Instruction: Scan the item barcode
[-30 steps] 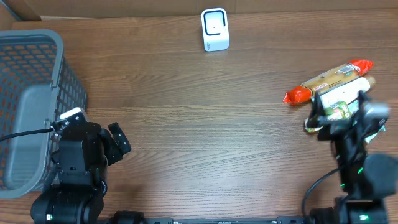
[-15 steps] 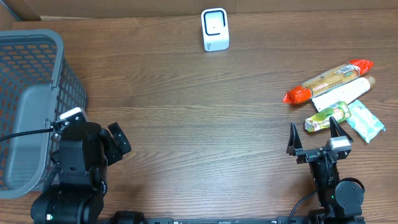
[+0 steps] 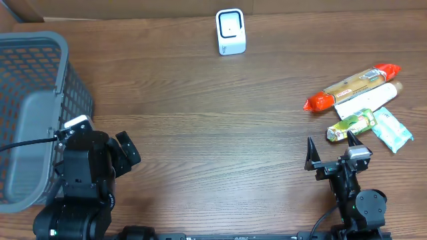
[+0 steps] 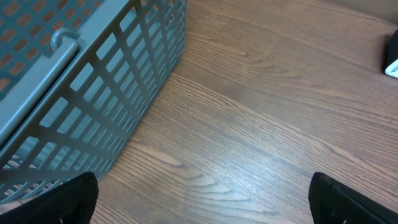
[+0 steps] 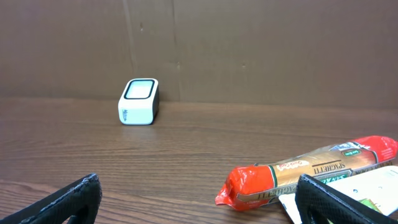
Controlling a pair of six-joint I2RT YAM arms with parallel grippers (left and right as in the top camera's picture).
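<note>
Several packets lie at the right of the table: a long spaghetti packet with red ends [image 3: 352, 87] [image 5: 311, 171], a white tube [image 3: 369, 101], a small green packet [image 3: 350, 125] and a pale teal sachet [image 3: 391, 130]. The white barcode scanner [image 3: 231, 31] [image 5: 138, 101] stands at the far middle edge. My right gripper [image 3: 331, 152] [image 5: 199, 199] is open and empty, well above the table just in front of the packets and touching none. My left gripper [image 3: 127, 152] [image 4: 202, 202] is open and empty over bare wood beside the basket.
A grey mesh basket [image 3: 33, 113] [image 4: 81, 81] fills the left side, close to the left arm. A brown cardboard wall [image 5: 249, 50] runs behind the scanner. Bare wooden tabletop [image 3: 220, 133] lies between the two arms.
My right arm has drawn back from over the packets toward the front edge and dropped lower, still open and empty. The packets and the left arm have not moved.
</note>
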